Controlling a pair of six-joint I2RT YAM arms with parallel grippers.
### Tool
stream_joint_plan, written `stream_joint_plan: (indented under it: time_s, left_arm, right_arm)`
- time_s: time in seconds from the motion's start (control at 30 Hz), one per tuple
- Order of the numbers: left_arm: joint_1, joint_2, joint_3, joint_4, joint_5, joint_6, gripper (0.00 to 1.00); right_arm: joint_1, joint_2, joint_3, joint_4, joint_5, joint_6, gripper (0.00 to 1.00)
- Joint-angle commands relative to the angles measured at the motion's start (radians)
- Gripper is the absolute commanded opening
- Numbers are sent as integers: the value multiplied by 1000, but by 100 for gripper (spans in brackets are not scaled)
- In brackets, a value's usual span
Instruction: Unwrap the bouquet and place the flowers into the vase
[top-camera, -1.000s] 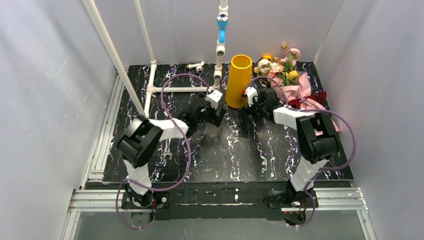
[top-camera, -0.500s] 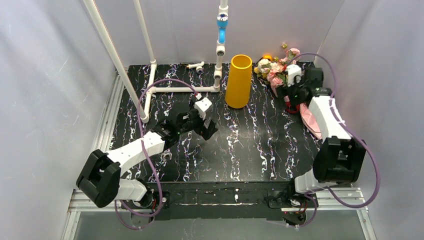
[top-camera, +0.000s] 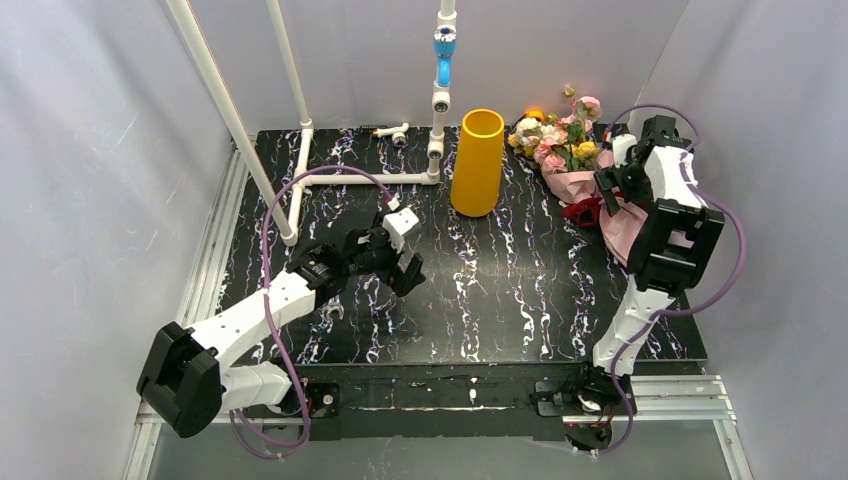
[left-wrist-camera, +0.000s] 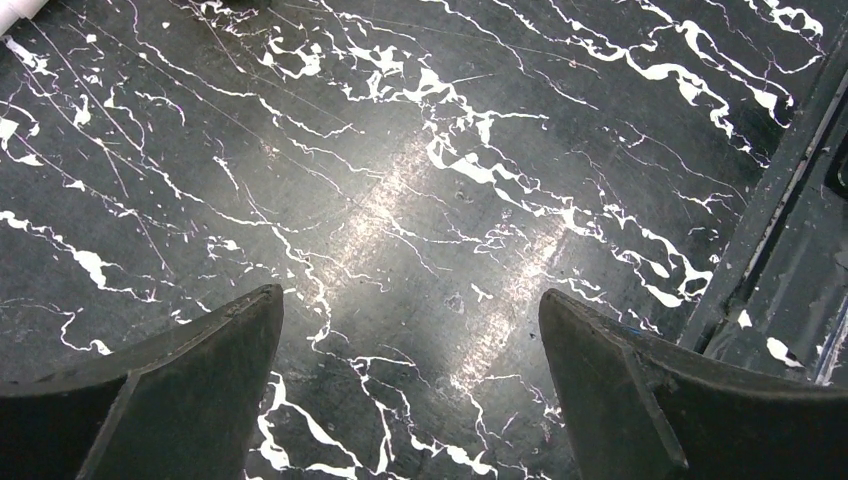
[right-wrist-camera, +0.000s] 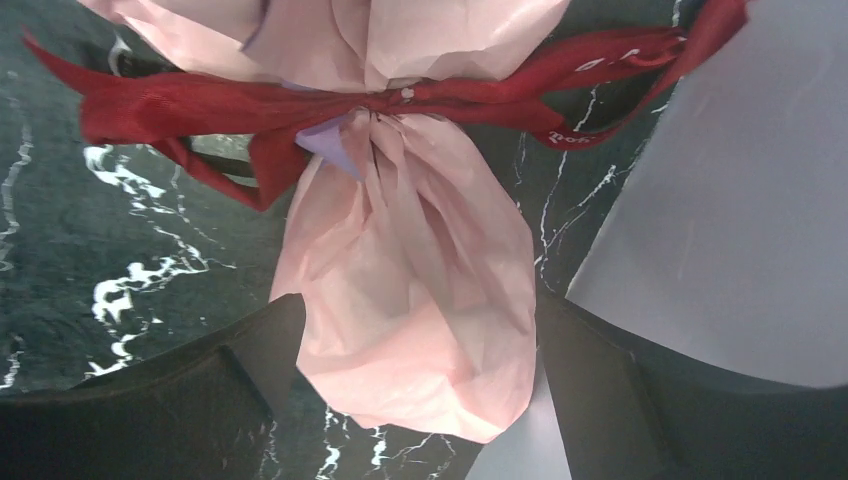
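The bouquet (right-wrist-camera: 410, 230) lies at the far right corner of the counter (top-camera: 520, 290), right of the vase (top-camera: 478, 165). The right gripper (right-wrist-camera: 418, 308) is wide open over its paper tail, which shows between the fingers (right-wrist-camera: 200, 400).

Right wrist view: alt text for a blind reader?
The pink-wrapped stem end of the bouquet sits between the fingers of the open right gripper, dark red ribbon knotted across it. Black marbled table beneath, grey wall at right.
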Motion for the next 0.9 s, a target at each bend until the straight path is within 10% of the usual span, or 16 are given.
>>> stream_joint_plan:
  time_s: [0.0,0.3,0.87]
  left_arm:
    - [4,-45,13,-67,15,11,100]
    - [4,-67,16,-85,2,16,100]
    - [-44,-23,19,-88,93,82,92]
  right_arm:
    - [-7,77,90,-80,48,-84,94]
    - [-8,160,75,-339,-209,-23,83]
    - [149,-431,-446,-231,-729,274,84]
